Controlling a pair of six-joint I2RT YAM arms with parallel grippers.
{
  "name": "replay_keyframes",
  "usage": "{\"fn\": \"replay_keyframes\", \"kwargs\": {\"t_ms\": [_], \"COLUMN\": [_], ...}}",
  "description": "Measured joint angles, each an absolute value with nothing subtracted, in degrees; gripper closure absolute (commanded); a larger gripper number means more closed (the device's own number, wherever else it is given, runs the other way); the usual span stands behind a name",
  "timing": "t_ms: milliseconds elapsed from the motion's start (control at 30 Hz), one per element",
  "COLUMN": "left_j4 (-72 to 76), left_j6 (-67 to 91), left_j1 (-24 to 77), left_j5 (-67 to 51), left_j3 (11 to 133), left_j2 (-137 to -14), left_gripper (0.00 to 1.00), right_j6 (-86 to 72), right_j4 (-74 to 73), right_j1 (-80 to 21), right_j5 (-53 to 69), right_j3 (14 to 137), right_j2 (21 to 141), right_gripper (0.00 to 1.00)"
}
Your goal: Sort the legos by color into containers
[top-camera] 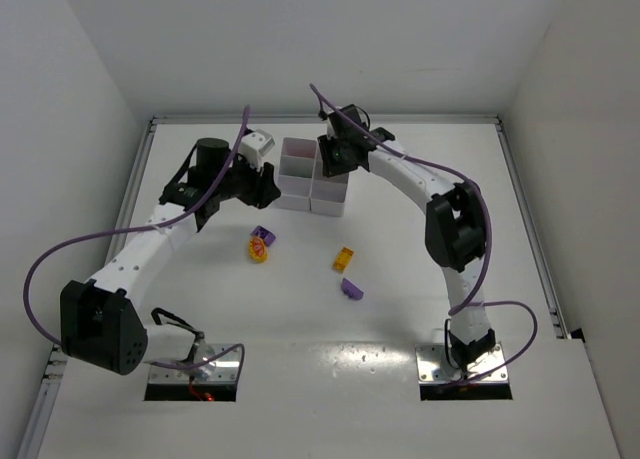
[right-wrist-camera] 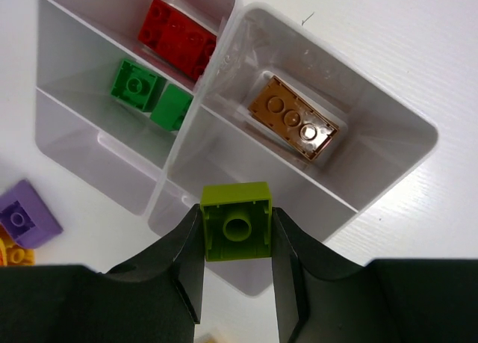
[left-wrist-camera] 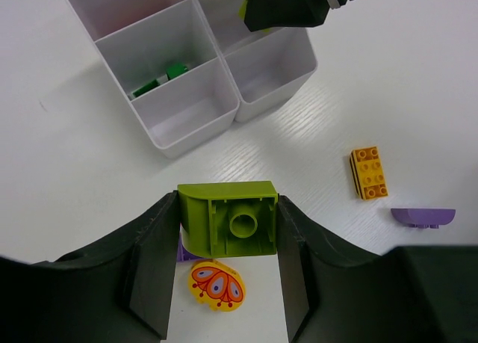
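The lime-green brick (right-wrist-camera: 237,221) is light, rigid, glossy plastic. My right fingers (right-wrist-camera: 183,264) pinch it across two flat side walls, hollow underside towards the camera, above the white tray (right-wrist-camera: 396,164). I cannot tell which compartment lies below it. My left fingers (left-wrist-camera: 153,257) clamp a second lime-green brick (left-wrist-camera: 228,225) the same way, just left of the tray. I judge those slick walls could let either twist. An orange brick (left-wrist-camera: 369,172) and a purple piece (left-wrist-camera: 423,217) lie loose on the bench (left-wrist-camera: 60,171).
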State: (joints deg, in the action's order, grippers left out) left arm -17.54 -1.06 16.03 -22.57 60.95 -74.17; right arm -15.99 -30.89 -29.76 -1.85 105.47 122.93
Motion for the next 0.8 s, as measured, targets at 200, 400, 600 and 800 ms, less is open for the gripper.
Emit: {"fn": "replay_keyframes", "kwargs": {"t_ms": [200,400,600,800], "left_j4": [-17.5,-17.5,-17.5,-17.5], "left_j6": [-1.1,-1.1,-1.1,-1.1], "left_j1": [16.0,16.0,16.0,16.0], "left_j5": [-22.0,-22.0,-21.9,-21.8], "left_j3": [60.7,60.5,60.5,59.9], "left_j2": [-74.0,-73.7,-73.7,-73.3], "left_gripper": [1.00,1.00,1.00,1.00], "right_j6": [-19.6,-22.2,-23.7,-23.9], "right_j4": [-30.0,-29.4,-29.2,-28.1], "right_j1": [-29.9,-29.9,-29.9,-29.9], "right_j5": [-3.9,-7.1,-8.5,-7.6], "right_j3": [105.5,105.5,105.2,105.1], "right_j2": [123.0,123.8,123.9,123.9], "right_gripper": [0.92,0.79,0.50,0.39]}}
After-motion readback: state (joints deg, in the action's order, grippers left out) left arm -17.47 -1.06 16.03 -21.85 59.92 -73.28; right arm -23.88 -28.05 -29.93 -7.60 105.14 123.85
